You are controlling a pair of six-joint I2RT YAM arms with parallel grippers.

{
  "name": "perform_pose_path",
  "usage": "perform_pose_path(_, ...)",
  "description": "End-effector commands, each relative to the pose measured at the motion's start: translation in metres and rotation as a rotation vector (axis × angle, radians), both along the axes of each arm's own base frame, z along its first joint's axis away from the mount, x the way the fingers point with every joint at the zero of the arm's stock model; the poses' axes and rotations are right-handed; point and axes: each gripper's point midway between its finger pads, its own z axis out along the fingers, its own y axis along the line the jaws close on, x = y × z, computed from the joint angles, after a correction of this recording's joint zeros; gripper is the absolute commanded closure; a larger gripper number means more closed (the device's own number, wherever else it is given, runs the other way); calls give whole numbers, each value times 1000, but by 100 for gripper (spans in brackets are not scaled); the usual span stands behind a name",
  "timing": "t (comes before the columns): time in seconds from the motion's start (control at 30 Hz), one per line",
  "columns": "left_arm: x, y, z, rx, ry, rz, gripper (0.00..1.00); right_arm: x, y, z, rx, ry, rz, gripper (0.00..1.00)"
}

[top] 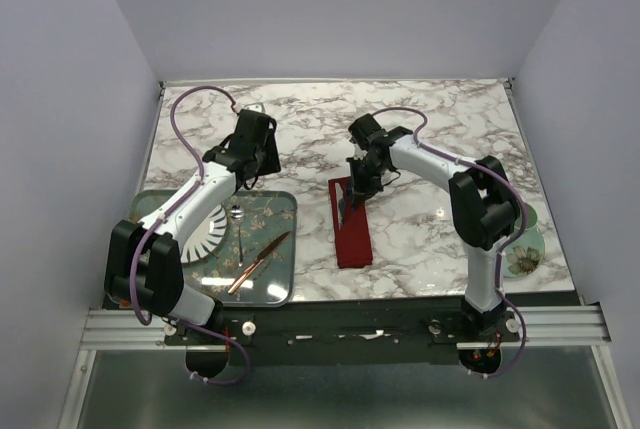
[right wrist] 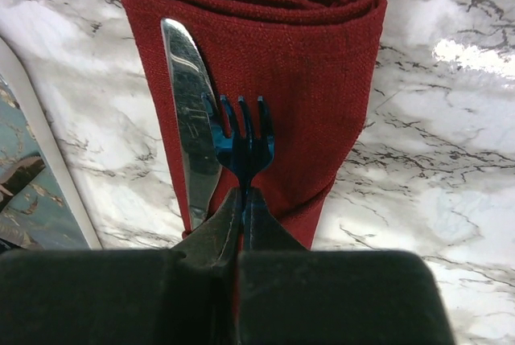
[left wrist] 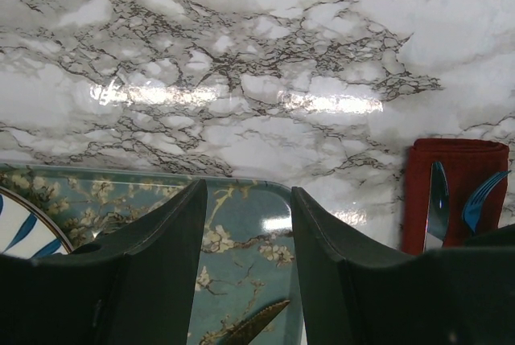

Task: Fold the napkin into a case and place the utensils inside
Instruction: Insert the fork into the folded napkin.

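The dark red napkin [right wrist: 306, 63] lies folded as a narrow case [top: 352, 234] on the marble, near the table's middle. A pale silvery utensil [right wrist: 189, 112] and the blue fork [right wrist: 245, 140] lie side by side on the cloth, heads toward its rolled far end. My right gripper [right wrist: 243, 196] is shut on the fork's neck just below the tines, and it hides both handles. Both utensils [left wrist: 437, 200] also show at the right of the left wrist view. My left gripper [left wrist: 245, 208] hangs open and empty over the tray's far edge.
A teal floral tray [top: 280, 279] at the near left holds a copper knife [top: 258, 263], a small spoon [top: 238, 224] and a white-and-blue plate [top: 205, 234]. A greenish dish [top: 525, 249] sits at the table's right edge, behind the right arm.
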Motion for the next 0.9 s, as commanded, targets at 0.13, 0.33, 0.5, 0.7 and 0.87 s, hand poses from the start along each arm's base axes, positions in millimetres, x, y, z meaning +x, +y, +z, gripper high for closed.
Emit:
perform_pose_path(0.13,-4,1,6,-23,-23,-4,44,-19,-4,1,-15,46,0,94)
perform_pose_path(0.33,-5,1,4,-23,-20,-9,44,-22,-3,-2,-18,58,11,82)
perform_pose_path(0.5,-5,1,5,-24,-21,-13,43,-23,-1,-1,-10,62,13,69)
perform_pose_path(0.7,-4,-1,11,-27,-41,-36,43,-15,-1,15,-3,6,18,61)
perform_pose_path(0.87,1,-8,27,-25,-87,-107,41,7,2,54,17,-132,47,55)
